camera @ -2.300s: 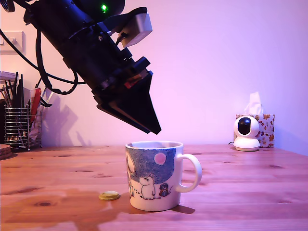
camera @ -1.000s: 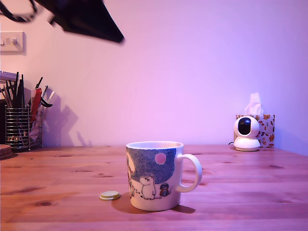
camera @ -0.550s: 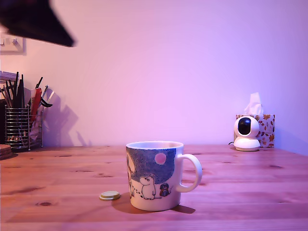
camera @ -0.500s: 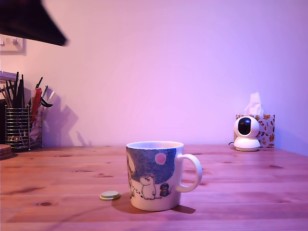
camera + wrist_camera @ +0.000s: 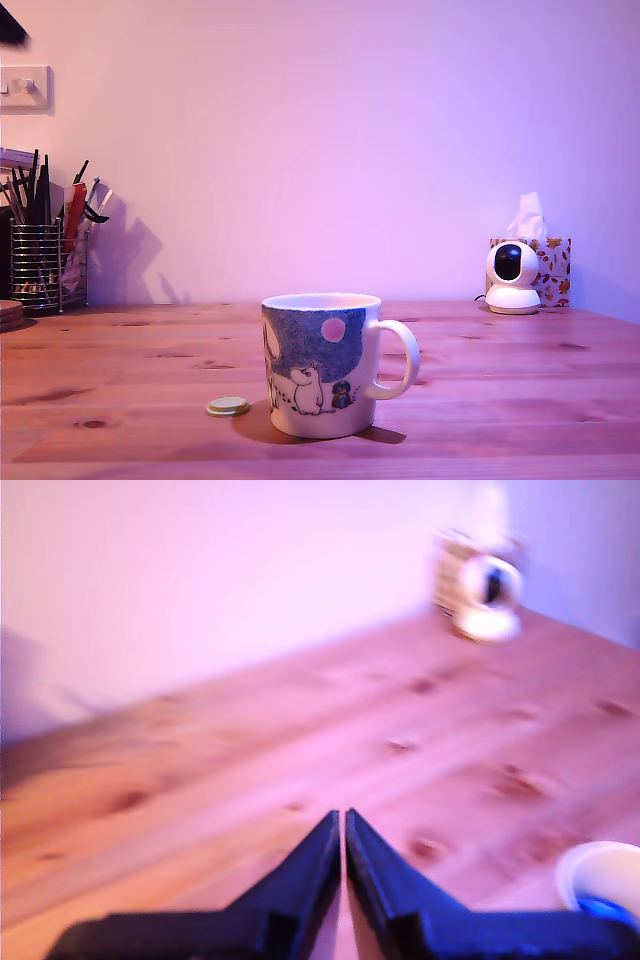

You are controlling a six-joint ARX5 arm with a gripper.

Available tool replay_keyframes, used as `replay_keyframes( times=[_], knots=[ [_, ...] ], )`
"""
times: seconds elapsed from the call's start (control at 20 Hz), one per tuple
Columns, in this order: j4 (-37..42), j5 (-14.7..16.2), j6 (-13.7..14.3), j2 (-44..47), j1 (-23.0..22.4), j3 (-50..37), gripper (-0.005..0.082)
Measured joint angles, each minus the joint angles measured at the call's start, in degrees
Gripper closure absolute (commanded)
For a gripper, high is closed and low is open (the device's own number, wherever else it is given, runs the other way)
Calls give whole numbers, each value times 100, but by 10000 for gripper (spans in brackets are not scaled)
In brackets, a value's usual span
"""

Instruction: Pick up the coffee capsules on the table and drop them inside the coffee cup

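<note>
The coffee cup [image 5: 322,364] stands on the wooden table [image 5: 520,400], blue showing inside it in the wrist view. The gripper [image 5: 343,825], jaws pressed together and empty, hangs well above the cup. Next, locate any capsule outside the cup before descending.

A white coffee cup [image 5: 322,364] stands upright on the wooden bench [image 5: 500,400], handle toward the exterior view's right; its blue-grey band carries a pink circle and a white cartoon figure. A flat yellow-green disc [image 5: 228,406] lies on the bench just beside the cup, on the exterior view's left. Well behind the cup on that side, against the wall, a wire-mesh pen holder [image 5: 36,265] holds pens. Far behind the cup on the exterior view's right, a small white camera [image 5: 512,277] sits before a patterned tissue box [image 5: 553,262]. A dark sliver, unidentifiable, shows at the upper corner above a wall switch [image 5: 24,88].
</note>
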Motion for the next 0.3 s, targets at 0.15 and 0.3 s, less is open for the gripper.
replay_keyframes(
  times=[0.15, 0.3],
  knots=[
    [4, -72, -4, -136, 0, 0, 793],
    [-26, -70, -7, -129, 0, 0, 793]
  ],
)
